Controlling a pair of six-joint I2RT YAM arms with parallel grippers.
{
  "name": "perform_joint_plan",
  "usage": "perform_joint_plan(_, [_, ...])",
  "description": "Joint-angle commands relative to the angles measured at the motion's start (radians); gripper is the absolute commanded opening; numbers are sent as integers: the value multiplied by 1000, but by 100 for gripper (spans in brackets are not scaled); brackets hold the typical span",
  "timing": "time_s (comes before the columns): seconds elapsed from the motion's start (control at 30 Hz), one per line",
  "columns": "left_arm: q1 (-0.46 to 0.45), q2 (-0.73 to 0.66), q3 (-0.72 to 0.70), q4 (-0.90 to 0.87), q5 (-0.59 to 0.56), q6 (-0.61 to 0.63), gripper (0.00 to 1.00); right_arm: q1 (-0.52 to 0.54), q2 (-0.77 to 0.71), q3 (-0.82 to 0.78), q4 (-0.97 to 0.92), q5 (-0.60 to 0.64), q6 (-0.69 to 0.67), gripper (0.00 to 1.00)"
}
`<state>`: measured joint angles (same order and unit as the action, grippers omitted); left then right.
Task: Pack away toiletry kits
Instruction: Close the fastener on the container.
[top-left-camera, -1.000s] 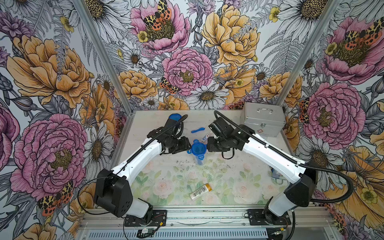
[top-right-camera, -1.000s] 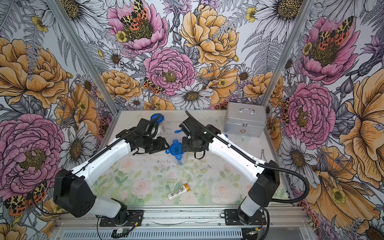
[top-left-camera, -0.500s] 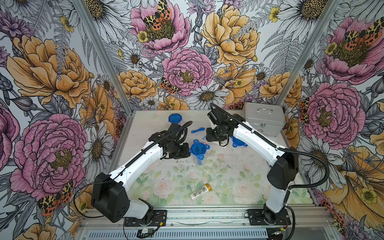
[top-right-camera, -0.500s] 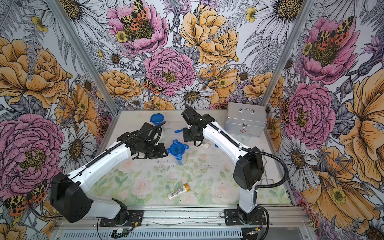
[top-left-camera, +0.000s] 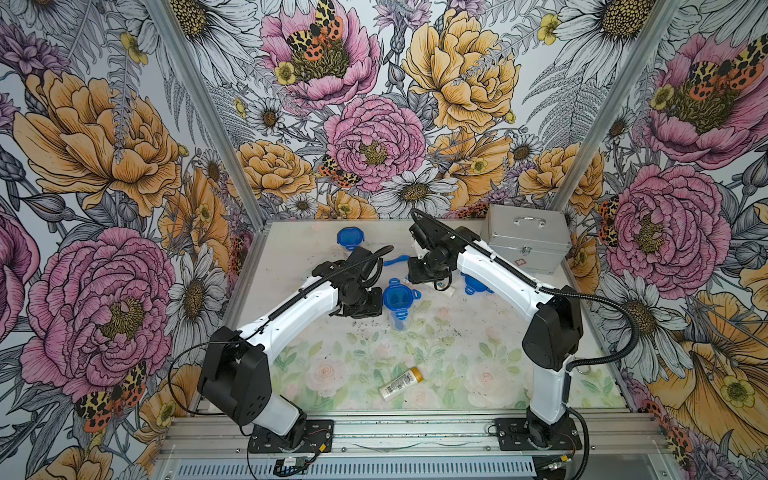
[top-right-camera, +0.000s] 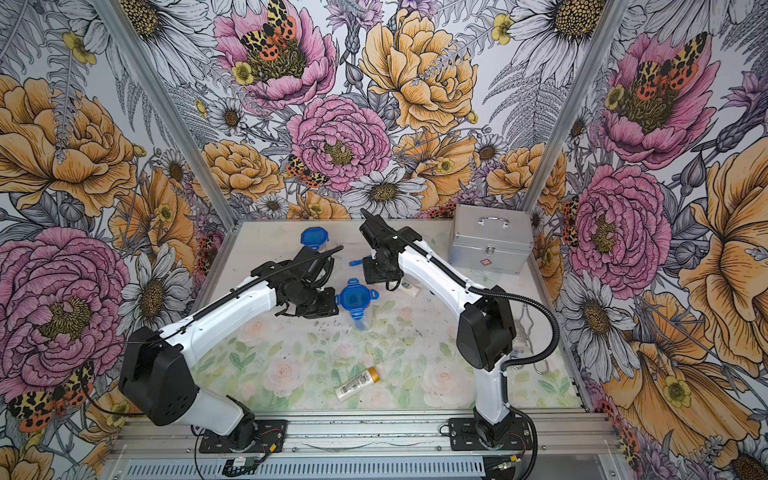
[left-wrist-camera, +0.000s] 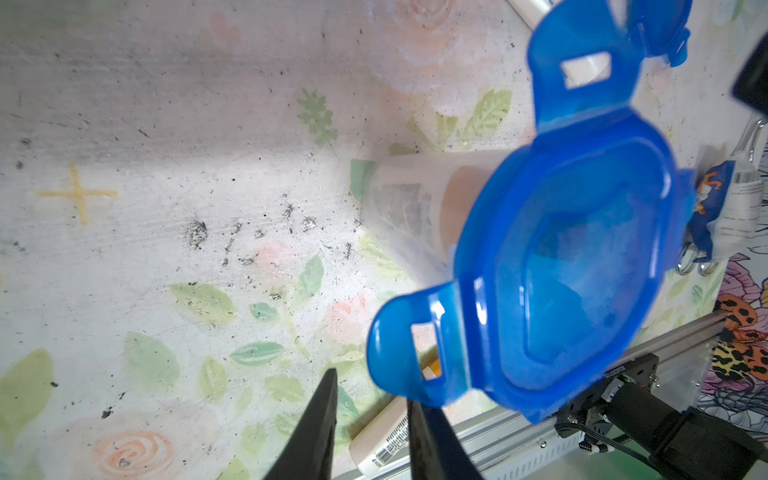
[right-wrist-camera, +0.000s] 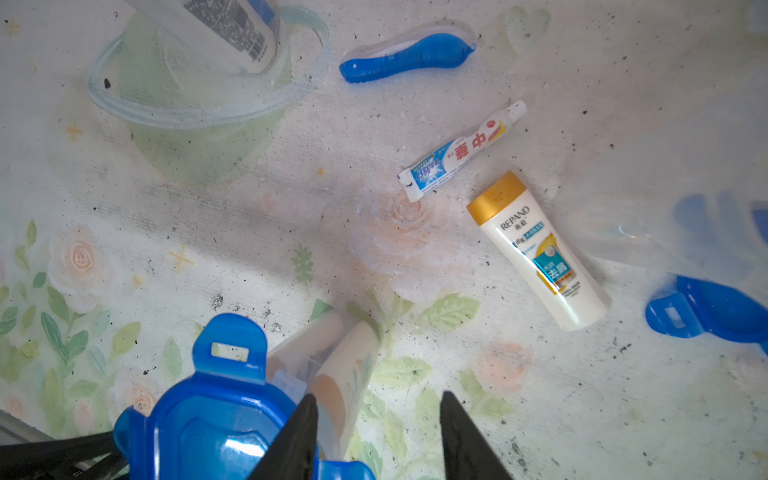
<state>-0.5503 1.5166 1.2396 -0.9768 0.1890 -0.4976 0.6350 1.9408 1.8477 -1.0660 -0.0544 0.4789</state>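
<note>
1. Now that the right end effector (right-wrist-camera: 378, 394) has backed off the lidded cup (top-left-camera: 397, 301), only the left end effector (left-wrist-camera: 371, 385) stays beside it. Its jaws have narrowed to a slim, empty gap.
2. The right end effector's jaws stand apart, holding nothing. Ahead of them on the counter (top-left-camera: 457, 374) lie a toothpaste tube (right-wrist-camera: 461, 151), a gold-capped bottle (right-wrist-camera: 540, 253) and a blue toothbrush (right-wrist-camera: 407, 56).
3. This kit looks filled and covered, but the blue lid (left-wrist-camera: 582, 270) has tabs still flaring outward, so it probably still needs latching.
4. The left wrist view shows one tab just past a fingertip. The right wrist view shows an open cup (right-wrist-camera: 187, 91) with a bottle in it. Both top views show a second bottle (top-left-camera: 401, 382) near the front edge of the table.
</note>
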Motion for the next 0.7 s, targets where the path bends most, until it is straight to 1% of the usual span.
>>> perform_joint_plan(0.0, [1,11,33,3,-20,13,29,-6,-3,-20,-8,-5,-12,48])
perform_joint_plan(0.23, [10,9,20,3,-7,28,29,-6,-18,-53,-8,-13,-7,46])
perform_joint_plan(0.43, [29,-4,18,0,17,38,29,-6,-62,-96,-8,-3,7,44])
perform_joint_plan(0.53, [45,-33,5,-8,37,36,31,-9,-82,-97,-9,6,13,44])
perform_joint_plan(0.67, [60,-75,4,-67,29,46,38,-14,-106,-92,-16,26,23,44])
